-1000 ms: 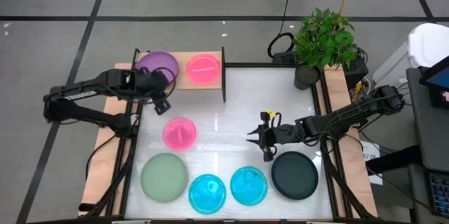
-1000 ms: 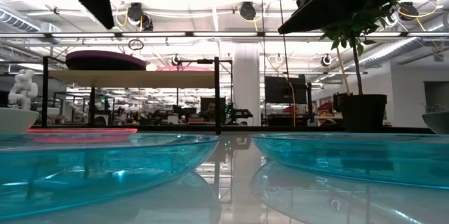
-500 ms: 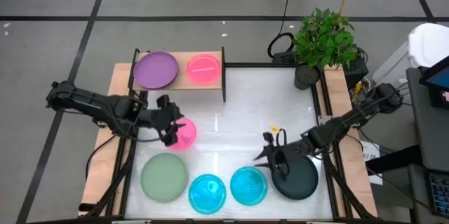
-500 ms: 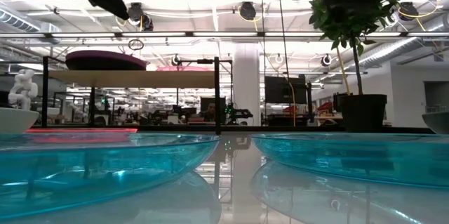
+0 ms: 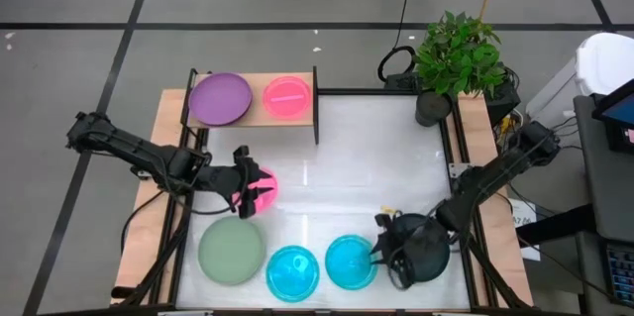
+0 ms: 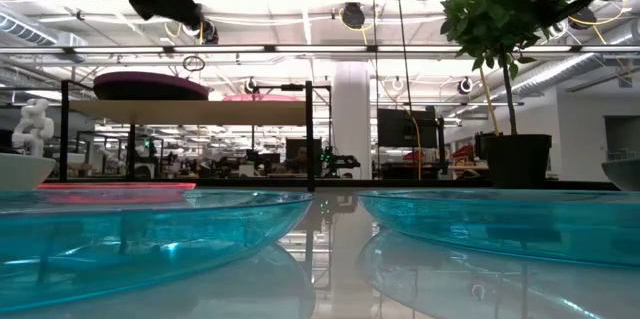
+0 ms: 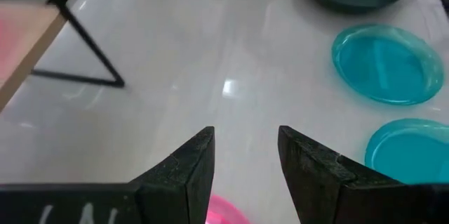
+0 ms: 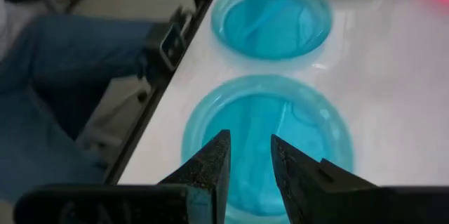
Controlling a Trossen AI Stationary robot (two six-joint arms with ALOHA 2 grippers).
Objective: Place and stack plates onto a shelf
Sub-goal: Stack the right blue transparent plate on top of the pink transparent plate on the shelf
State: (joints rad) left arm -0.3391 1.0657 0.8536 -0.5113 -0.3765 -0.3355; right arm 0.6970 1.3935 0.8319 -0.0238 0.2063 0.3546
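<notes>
— Where's your left gripper (image 5: 250, 193)?
— Above the pink plate (image 5: 264, 188) on the table; fingers narrowly parted, empty.
— Your right gripper (image 8: 247, 164)?
— Over a cyan plate (image 8: 266, 136); fingers narrowly parted, empty; purple plate (image 5: 220, 98) sits on the shelf (image 5: 250, 86).

left tool (image 5: 252, 193) fingers parted, raised, right tool (image 5: 384, 250) fingers parted, raised

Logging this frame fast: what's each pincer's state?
Left pincer: open, empty, over the pink plate.
Right pincer: open, empty, over a cyan plate.
</notes>
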